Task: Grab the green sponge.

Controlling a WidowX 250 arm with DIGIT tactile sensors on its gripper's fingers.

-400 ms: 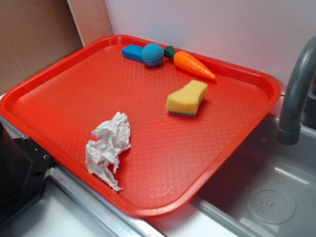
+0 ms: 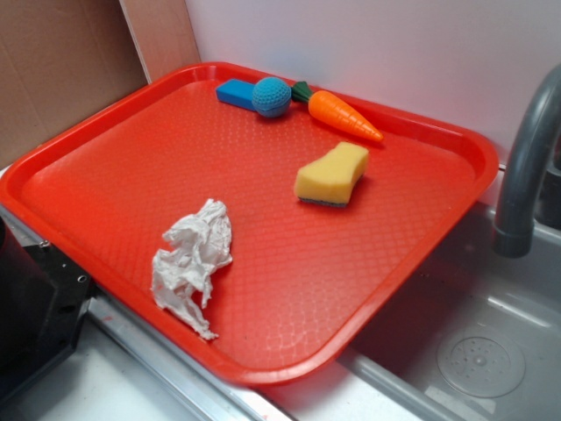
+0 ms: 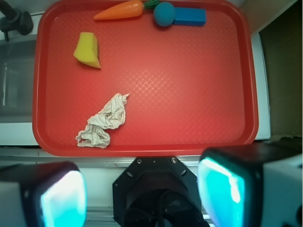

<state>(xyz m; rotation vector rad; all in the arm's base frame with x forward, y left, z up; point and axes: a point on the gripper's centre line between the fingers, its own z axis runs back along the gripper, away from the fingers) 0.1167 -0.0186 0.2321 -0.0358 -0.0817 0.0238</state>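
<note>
The green sponge [image 2: 331, 174] is a yellow, curvy foam piece with a dark layer underneath, lying on the right half of the red tray [image 2: 114, 123]. From the wrist camera the green sponge [image 3: 87, 49] shows at the tray's upper left. My gripper [image 3: 142, 196] hangs high above the tray's near edge, far from the sponge. Its two teal pads [image 3: 64, 201] stand wide apart with nothing between them. The gripper is out of the exterior view.
A crumpled white paper towel [image 2: 191, 261] lies near the tray's front. A blue block [image 2: 235, 92], a blue ball [image 2: 272, 96] and a toy carrot [image 2: 342, 114] line the back edge. A grey faucet [image 2: 524, 167] and sink [image 2: 478, 351] are on the right.
</note>
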